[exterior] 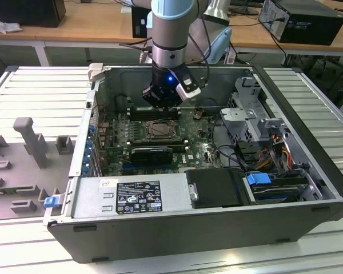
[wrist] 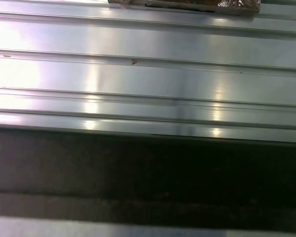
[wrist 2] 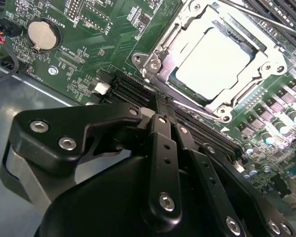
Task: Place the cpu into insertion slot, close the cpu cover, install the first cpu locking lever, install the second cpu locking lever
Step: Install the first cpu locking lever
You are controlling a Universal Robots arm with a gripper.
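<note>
The gripper (wrist 2: pixel 160 106), nearest the lens in the second wrist view, had its two black fingers (wrist 2: pixel 164 148) pressed together with nothing between them, their tips hovering over the long black memory slots (wrist 2: pixel 138 91) at the edge of the socket. Just beyond the tips lay the insertion slot (wrist 2: pixel 187 94), with the cpu (wrist 2: pixel 213 58) seated in it, silver-grey top upward. The cpu cover (wrist 2: pixel 160 54) lay flat around the chip, its window framing the metal top. A thin locking lever (wrist 2: pixel 266 20) ran along the far side of the socket; whether it was latched cannot be told. A coin cell battery (wrist 2: pixel 41 34) sat on the green motherboard (wrist 2: pixel 89 49), well apart from the socket.

In the exterior view the gripper (exterior: pixel 163 103) hung inside the open computer case (exterior: pixel 308 142), above the insertion slot (exterior: pixel 161 130). The case lay on a ribbed metal table (exterior: pixel 40 91); ribbed metal panels (wrist: pixel 148 79) appeared in the first wrist view.
</note>
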